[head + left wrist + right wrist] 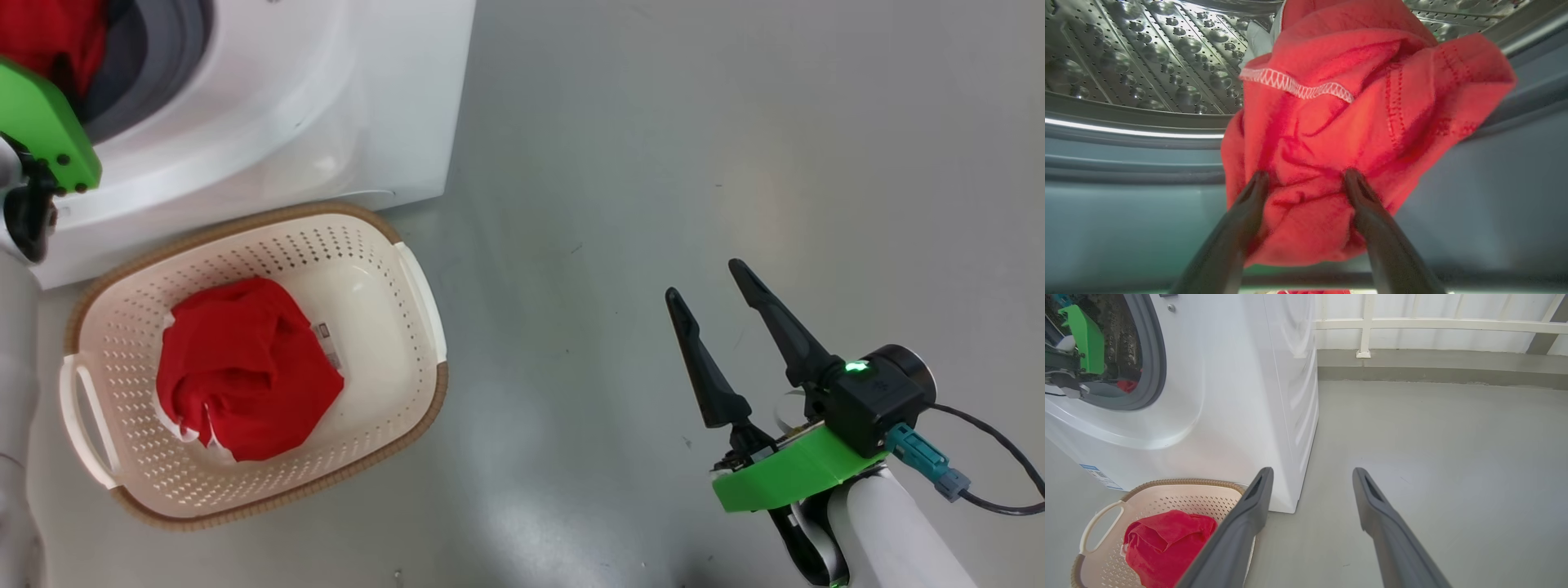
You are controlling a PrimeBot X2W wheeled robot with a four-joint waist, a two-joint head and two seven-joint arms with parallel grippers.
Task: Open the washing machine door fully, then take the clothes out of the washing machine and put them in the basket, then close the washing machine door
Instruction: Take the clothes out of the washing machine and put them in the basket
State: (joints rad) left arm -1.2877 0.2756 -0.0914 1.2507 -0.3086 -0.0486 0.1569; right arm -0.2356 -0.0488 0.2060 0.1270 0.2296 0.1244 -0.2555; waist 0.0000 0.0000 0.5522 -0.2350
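A red garment (1351, 102) with white stitching hangs over the grey gasket at the mouth of the washing machine (326, 106). My left gripper (1306, 175) is open, its two fingers pressed against the cloth on either side of a fold. In the head view this garment (49, 33) shows behind my left wrist's green mount (41, 122). Another red garment (245, 367) lies bunched in the basket (384, 269) on the floor before the machine. My right gripper (703, 279) hangs open and holds nothing, over bare floor right of the basket. The washing machine door is out of view.
The perforated steel drum (1147, 53) lies behind the garment. The machine's right side (1290, 396) stands close to the basket (1167, 494). A white railing (1412, 324) and low kerb run along the back. Grey floor stretches to the right.
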